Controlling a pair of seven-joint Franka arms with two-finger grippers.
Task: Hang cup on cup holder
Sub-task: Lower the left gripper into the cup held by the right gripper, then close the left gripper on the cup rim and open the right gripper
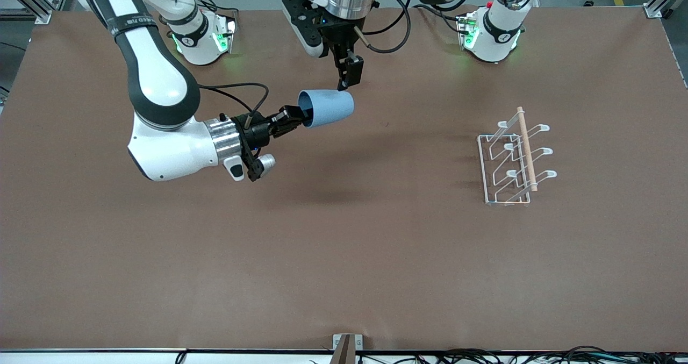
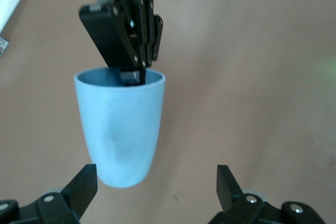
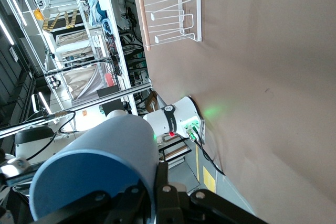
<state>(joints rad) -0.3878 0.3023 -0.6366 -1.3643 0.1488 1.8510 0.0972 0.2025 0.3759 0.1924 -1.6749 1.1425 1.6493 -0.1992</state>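
Right gripper [image 1: 299,120] was clamped on the rim of the light-blue cup [image 1: 328,108], held sideways in the air. Left gripper [image 2: 156,188] hovered at its base, jaws spread wide. Handover pending; wire cup holder [image 1: 513,157] stood well apart, prongs empty.

We see a plain light-blue cup [image 1: 326,108], matte and unpatterned, against a uniform brown desk [image 1: 344,256]. The rack [image 1: 513,159] is white wire with a pale wooden rod [image 1: 526,148] along its top. The arms are white with black joints, their fingers [image 1: 352,72] black, and green lights glow at both bases.
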